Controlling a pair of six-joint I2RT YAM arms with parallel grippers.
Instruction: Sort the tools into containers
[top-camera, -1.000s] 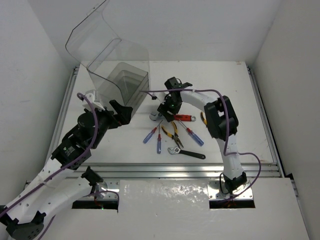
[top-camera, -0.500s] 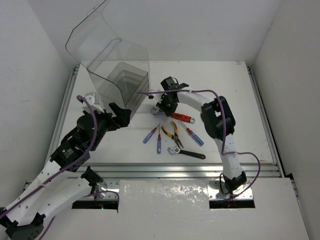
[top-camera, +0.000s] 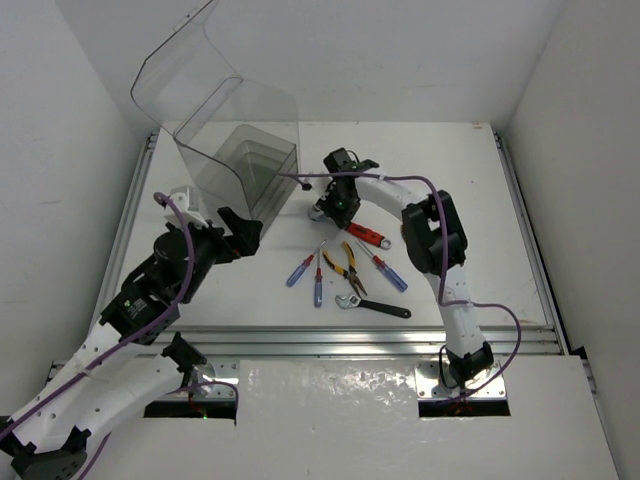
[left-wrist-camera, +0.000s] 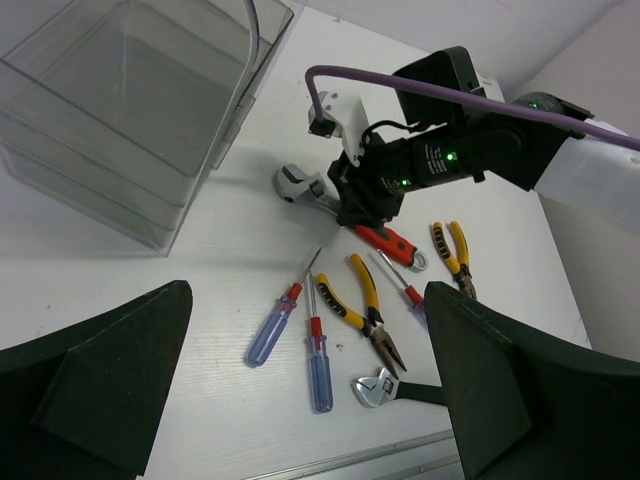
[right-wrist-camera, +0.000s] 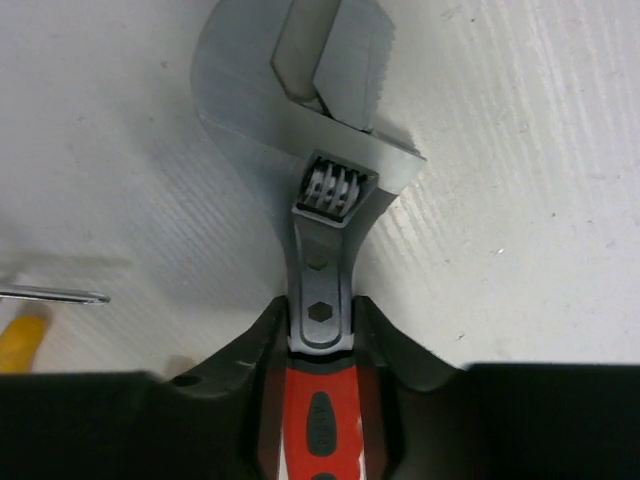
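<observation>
Right gripper (right-wrist-camera: 320, 335): partly closed. Its two fingers (right-wrist-camera: 250, 350) press on the red wrench (right-wrist-camera: 318, 190) from both sides and hold it.
Grip spot: where the silver neck meets the red handle.
Red wrench: low at the table (top-camera: 480, 200), in the middle, a bit toward the far side. Its silver head points at the box (top-camera: 240, 165) and looks flat on the table. Its red handle sticks out behind the gripper, toward the right. It is near the box, not in it.
Right arm: comes up from the near right edge and bends over the other tools to reach the wrench.
Left gripper (left-wrist-camera: 307, 290): open as wide as it goes, with nothing in it. It hangs over the table just beside the near corner of the box.
Box: big, clear and smoky, at the far left of the table. Its round lid (top-camera: 185, 60) is tipped up and back. Clear trays sit stacked inside.
Screwdrivers (top-camera: 298, 270): three with blue handles, flat on the table, nearer the arms than the red wrench. Two lie side by side. One lies past the pliers.
Pliers (top-camera: 343, 265): yellow handles, between the screwdrivers.
Second pliers (left-wrist-camera: 452, 250): yellow too, further right, partly hidden by the right arm in the top view.
Black wrench (top-camera: 375, 305): closest to the near edge, just below the pliers.
</observation>
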